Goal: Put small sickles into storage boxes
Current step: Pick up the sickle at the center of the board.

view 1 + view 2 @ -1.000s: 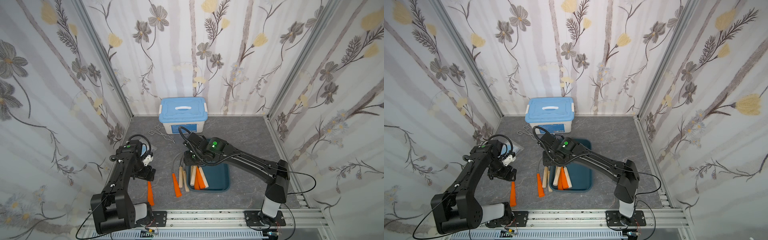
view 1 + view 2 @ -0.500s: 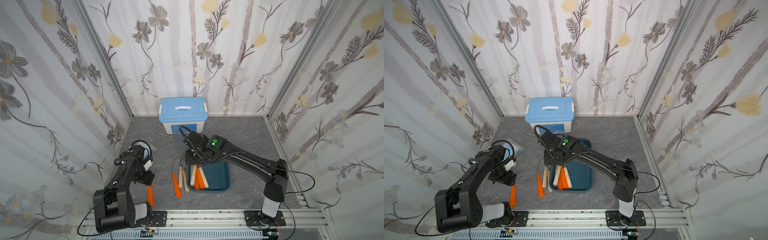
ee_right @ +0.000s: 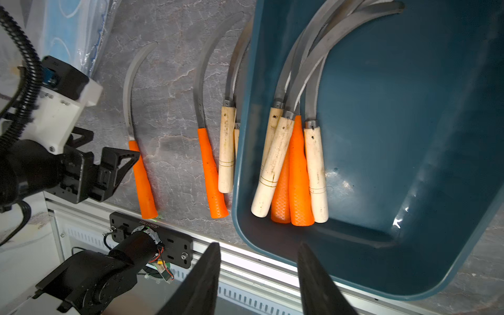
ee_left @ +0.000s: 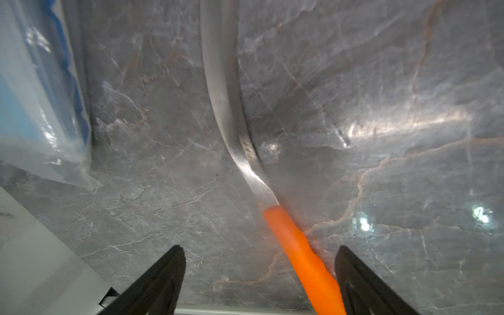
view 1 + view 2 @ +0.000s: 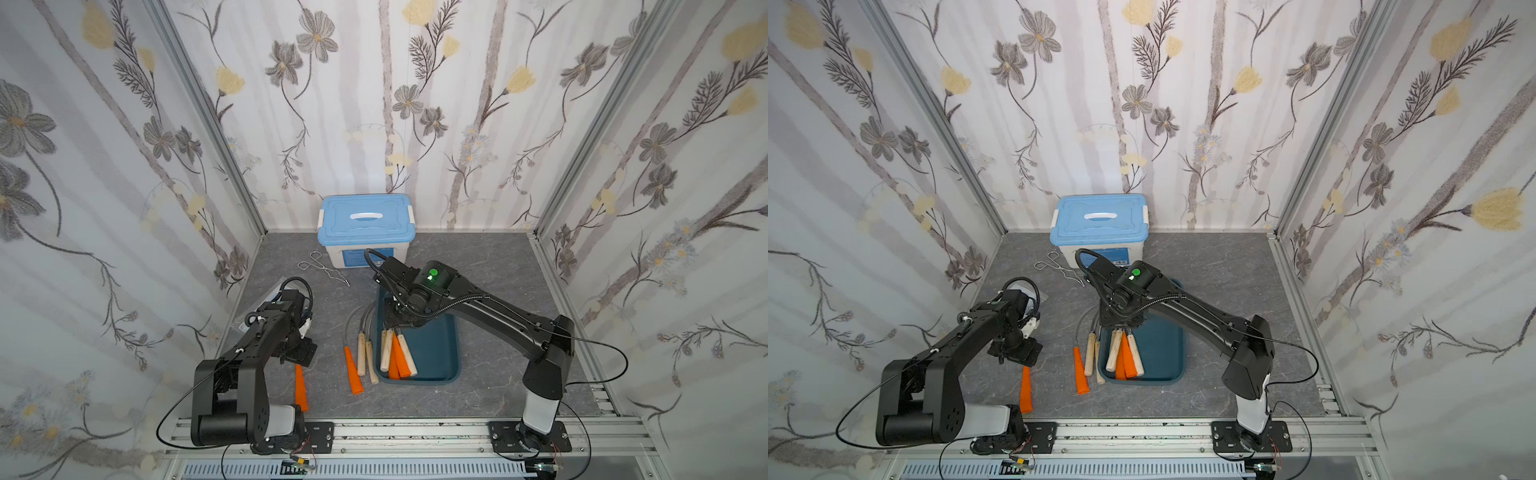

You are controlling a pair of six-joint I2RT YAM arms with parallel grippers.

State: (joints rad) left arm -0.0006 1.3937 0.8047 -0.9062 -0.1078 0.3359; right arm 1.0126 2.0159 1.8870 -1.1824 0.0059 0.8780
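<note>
The dark teal storage box lies at mid table and holds several small sickles, wooden and orange handled. Just left of it on the table lie an orange-handled sickle and two wooden-handled ones. Farther left, another orange-handled sickle lies alone. My left gripper is open and straddles the top of its handle, which sits close to one finger. My right gripper hangs open over the box's left edge, holding nothing.
A white box with a light blue lid stands at the back wall, with wire tongs in front of it. A plastic-wrapped packet lies beside my left gripper. The aluminium rail runs along the table's front edge.
My left gripper has moved a little toward the front and down over the lone orange sickle's handle. The right arm has barely moved.
</note>
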